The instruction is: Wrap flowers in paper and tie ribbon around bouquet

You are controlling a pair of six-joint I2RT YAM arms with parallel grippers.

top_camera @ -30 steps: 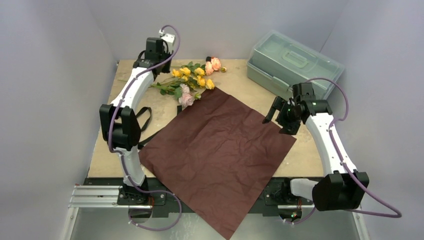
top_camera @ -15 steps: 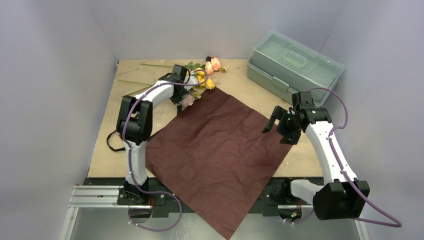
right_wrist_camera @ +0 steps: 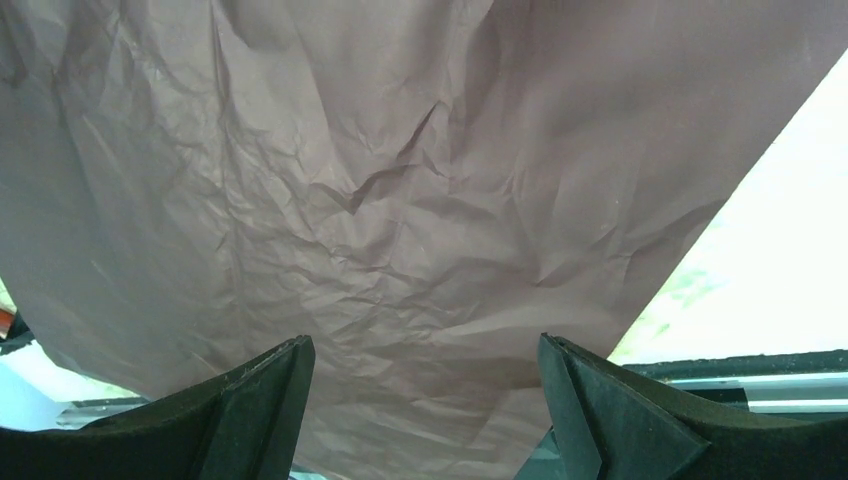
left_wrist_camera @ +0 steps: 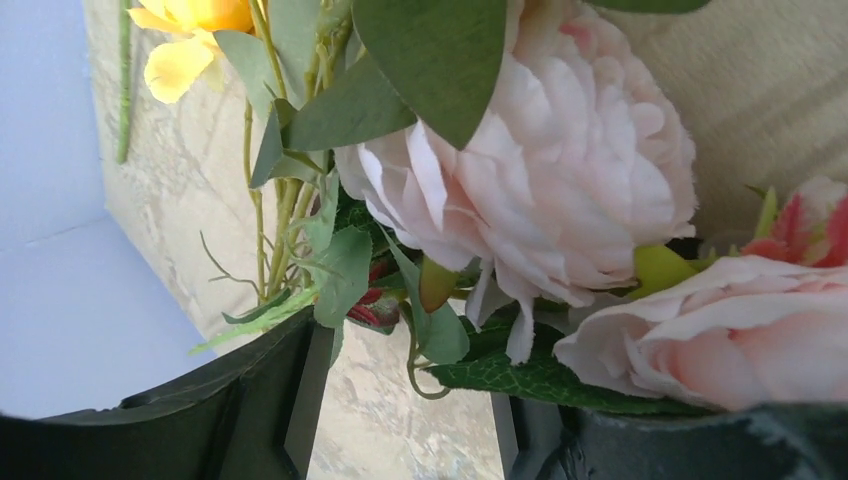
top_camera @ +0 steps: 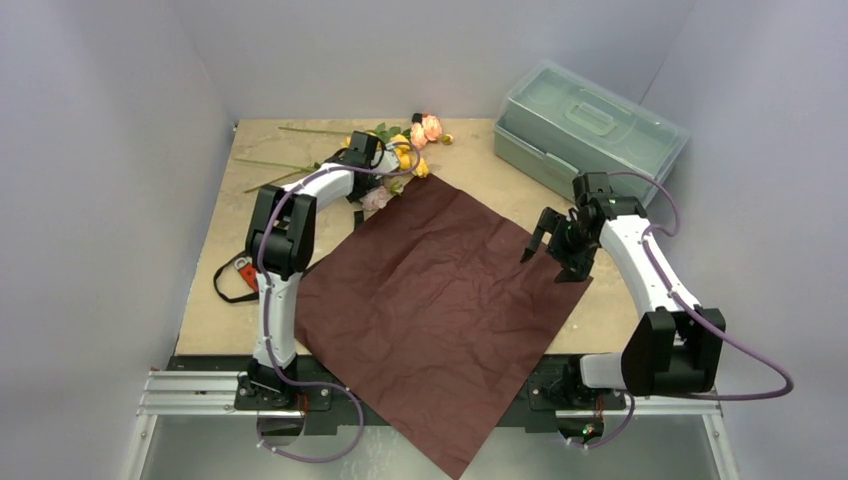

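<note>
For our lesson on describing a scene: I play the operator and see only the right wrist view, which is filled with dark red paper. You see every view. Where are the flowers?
Observer: The flowers lie on the table at the far-left edge of the paper, mostly off it and not wrapped.
Operator: What is the left hand doing?
Observer: The left hand is right at the blooms with its fingers apart. Pink blooms sit just ahead of them.
Operator: And the ribbon?
Observer: The ribbon lies near the table's left edge, beside the left arm and partly under the paper.
</note>
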